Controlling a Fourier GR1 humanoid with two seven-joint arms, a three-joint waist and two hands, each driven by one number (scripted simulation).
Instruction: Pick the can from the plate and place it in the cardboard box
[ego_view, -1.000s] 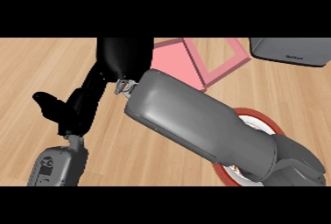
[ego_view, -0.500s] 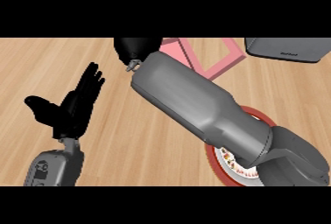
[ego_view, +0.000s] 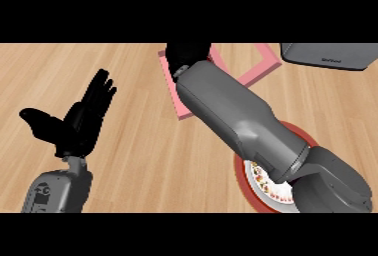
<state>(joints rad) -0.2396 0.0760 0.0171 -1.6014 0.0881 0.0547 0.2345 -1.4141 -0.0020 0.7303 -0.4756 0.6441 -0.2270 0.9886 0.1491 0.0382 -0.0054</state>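
The right hand (ego_view: 188, 54) was over the flat pink cardboard box (ego_view: 260, 62), far from the red-rimmed round plate (ego_view: 251, 186); I could not tell its fingers or see the can. So the placing seemed near its end, not confirmed. The left hand (ego_view: 77, 120) rested with straight fingers.

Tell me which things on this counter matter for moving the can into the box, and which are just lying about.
Part of the job:
- pink box, partly behind the forearm
- red-rimmed plate
- right hand, over the box
- the can: not visible now

Lying about:
- grey appliance at the top right
- left hand, open and resting at the left
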